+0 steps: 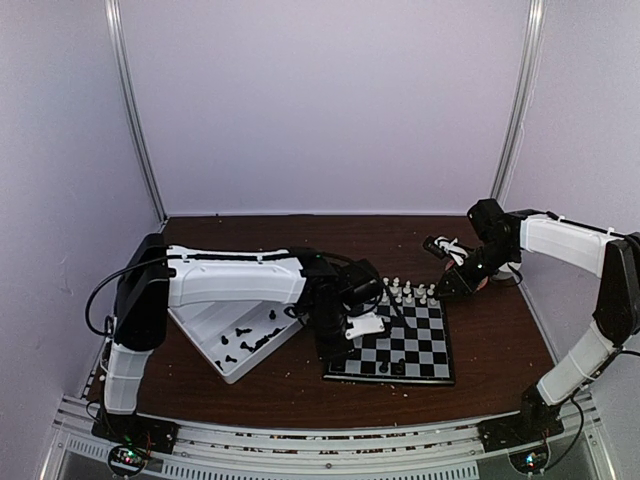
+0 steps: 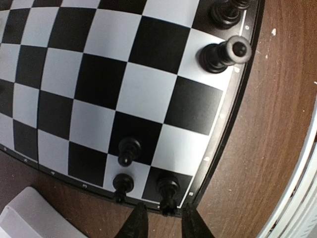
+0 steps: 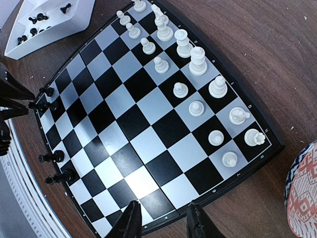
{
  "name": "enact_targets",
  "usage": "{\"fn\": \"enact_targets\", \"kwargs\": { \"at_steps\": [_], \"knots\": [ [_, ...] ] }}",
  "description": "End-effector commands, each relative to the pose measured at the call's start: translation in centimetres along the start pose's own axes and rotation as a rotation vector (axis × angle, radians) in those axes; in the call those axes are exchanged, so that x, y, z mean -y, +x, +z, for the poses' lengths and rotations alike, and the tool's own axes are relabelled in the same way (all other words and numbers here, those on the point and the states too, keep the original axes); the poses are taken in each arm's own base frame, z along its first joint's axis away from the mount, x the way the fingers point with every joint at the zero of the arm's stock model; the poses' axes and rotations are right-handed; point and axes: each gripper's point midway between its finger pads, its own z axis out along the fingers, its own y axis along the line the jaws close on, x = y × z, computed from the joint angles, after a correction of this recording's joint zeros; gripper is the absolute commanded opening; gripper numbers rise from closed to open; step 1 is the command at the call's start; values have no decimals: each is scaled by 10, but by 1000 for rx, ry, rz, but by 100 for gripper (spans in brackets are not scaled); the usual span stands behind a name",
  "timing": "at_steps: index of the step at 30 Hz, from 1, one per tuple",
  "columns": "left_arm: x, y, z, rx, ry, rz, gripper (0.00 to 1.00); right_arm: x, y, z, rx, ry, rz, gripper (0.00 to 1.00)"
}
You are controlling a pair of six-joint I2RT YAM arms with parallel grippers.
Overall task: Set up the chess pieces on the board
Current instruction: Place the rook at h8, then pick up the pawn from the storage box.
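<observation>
Chess pieces [image 2: 128,150] (black ones) stand along the board [image 2: 148,99] edge; left fingers [image 2: 136,225] released, right fingers [image 3: 130,223] parted, both empty.

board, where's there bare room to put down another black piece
The board's middle ranks are bare, between the white pieces and the black chess pieces. On black's edge, squares between its two clusters are free too. Crowded: white's two full rows, and the corner by the left claw, where three pieces bunch.

Tiny coord marks [image 3: 238,174] on board [image 3: 163,126] border, too small to read; no other txt.
</observation>
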Motion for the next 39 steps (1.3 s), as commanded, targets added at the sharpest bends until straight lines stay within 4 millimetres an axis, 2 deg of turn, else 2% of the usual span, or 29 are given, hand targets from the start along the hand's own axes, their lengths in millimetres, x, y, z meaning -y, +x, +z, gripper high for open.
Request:
{"fn": "enact_targets", "kwargs": {
  "at_steps": [1,4,6,8,11,12,16,19,22,26,34,39],
  "knots": [
    [-5,-7,-50,85,-57,-18,27,2,-3,-1,1,1,-5,33],
    [-10,-5,-79,119,-109,-47,27,2,-3,-1,0,1,-4,33],
    [-21,3,-98,143,-158,-100,28,1,-3,-3,3,3,-6,33],
    [-39,19,-109,144,-208,-203,29,1,-4,-4,8,6,-10,33],
    [-66,52,-115,132,-283,-386,30,1,-5,-5,13,6,-12,33],
    [-80,68,-114,117,-314,-479,30,0,-5,-5,13,4,-12,33],
    [-101,125,-101,49,-337,-686,24,0,-4,-3,5,-7,-8,33],
    [-104,158,-101,46,-357,-797,23,0,-4,-2,4,-9,-9,33],
    [-97,182,-89,7,-339,-854,25,-1,-4,-2,3,-13,-8,33],
    [-89,202,-74,-74,-321,-891,29,0,-5,0,-1,-18,-5,33],
    [-88,218,-55,-104,-275,-1005,30,-1,-5,0,-2,-19,-6,33],
    [-88,219,-43,-107,-251,-1022,34,-2,-4,0,-2,-20,-7,33]
  ]
}}
